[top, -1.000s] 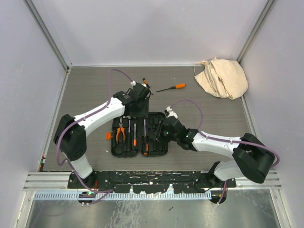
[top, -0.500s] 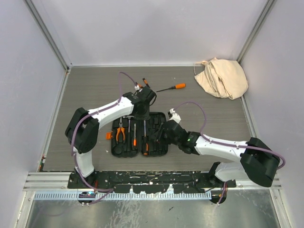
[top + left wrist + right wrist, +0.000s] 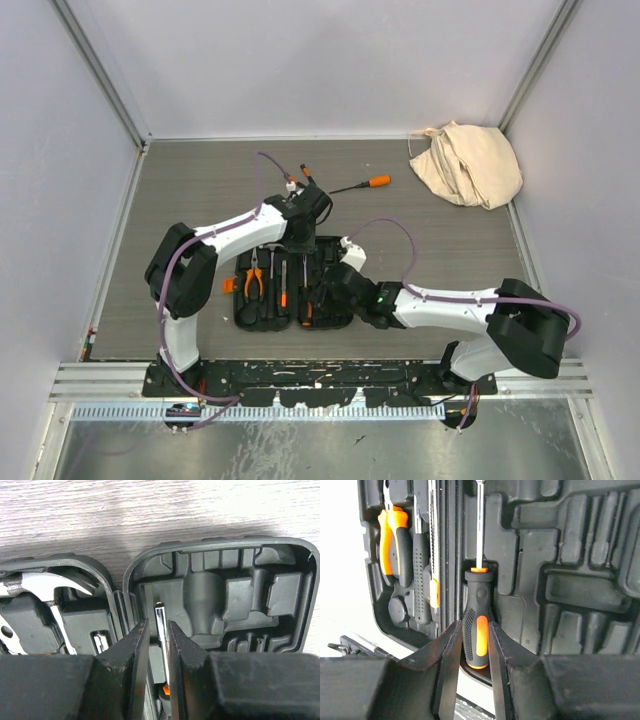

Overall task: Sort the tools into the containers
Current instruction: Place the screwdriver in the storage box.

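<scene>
The black tool case lies open on the table, with orange-handled pliers and other tools in its left half. A black-and-orange screwdriver lies in a slot beside the hinge. My right gripper is part open over its handle at the case's near edge, also seen in the top view. My left gripper sits over the far end of the case, its narrow jaws part open around the screwdriver's metal shaft; in the top view it is at the case's far edge.
A loose orange-handled screwdriver and a small orange-tipped tool lie on the table beyond the case. A beige cloth bag sits in the far right corner. A hammer head rests in the case's left half. Walls enclose three sides.
My left gripper has moved nearer, onto the far end of the case and around the shaft. My right gripper has barely moved, still over the hinge slot.
</scene>
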Robot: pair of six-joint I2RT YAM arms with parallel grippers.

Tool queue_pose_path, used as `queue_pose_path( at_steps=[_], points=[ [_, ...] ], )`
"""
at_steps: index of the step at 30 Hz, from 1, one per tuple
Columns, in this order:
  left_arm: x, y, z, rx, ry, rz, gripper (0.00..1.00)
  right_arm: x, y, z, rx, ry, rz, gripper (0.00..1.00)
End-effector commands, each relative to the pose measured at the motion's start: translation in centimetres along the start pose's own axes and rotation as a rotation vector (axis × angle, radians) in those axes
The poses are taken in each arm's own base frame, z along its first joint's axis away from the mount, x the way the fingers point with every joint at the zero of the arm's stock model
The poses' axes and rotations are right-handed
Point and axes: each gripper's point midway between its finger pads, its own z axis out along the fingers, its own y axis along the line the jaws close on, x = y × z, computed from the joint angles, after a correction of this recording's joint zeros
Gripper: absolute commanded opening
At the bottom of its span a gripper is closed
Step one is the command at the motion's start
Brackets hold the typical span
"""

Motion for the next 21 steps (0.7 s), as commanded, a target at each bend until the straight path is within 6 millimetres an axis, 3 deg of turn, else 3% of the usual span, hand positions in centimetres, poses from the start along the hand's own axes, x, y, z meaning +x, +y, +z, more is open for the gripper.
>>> queue_pose_path(
  at_steps=[1,12,21],
  points=[
    [-1.5,-0.7,-0.5,0.006,-0.053,-0.018,0.22,-1.7,2.9,0.3,-0.020,-0.070,0.009,0.34],
    [-1.4,-0.6,-0.2,0.000,-0.047,-0.012,0.21,0.3,2.8,0.8,0.039,-0.017,-0.044,0.36],
    [-1.4,-0.6,0.0,-0.001,-0.049,-0.009,0.21,1.6,1.6,1.4,0.096,0.020,-0.078,0.36]
  ],
)
